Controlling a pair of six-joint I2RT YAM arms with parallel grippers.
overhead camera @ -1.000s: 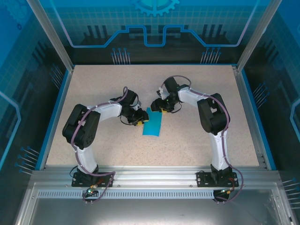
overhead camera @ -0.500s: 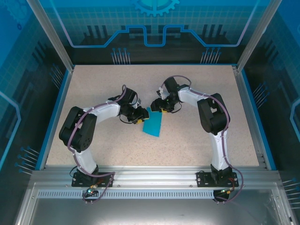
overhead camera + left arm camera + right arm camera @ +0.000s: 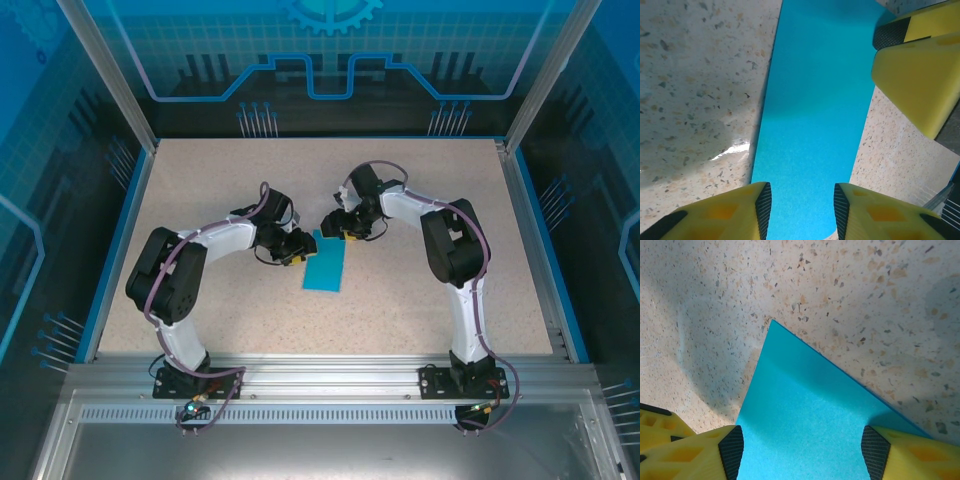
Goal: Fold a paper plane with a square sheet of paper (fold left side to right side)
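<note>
Both released, left gripper [image 3: 296, 256] & right gripper [image 3: 340, 235] are straddling square sheet of paper [image 3: 325, 268] mid-frame, risking skewed crease if either drags.

A lab robot cell: aluminium frame [image 3: 320, 376], blue glazed walls [image 3: 330, 60].

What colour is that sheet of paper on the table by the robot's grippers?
The sheet of paper is plain bright cyan-blue, with no print. It shows best in the left wrist view.
</note>
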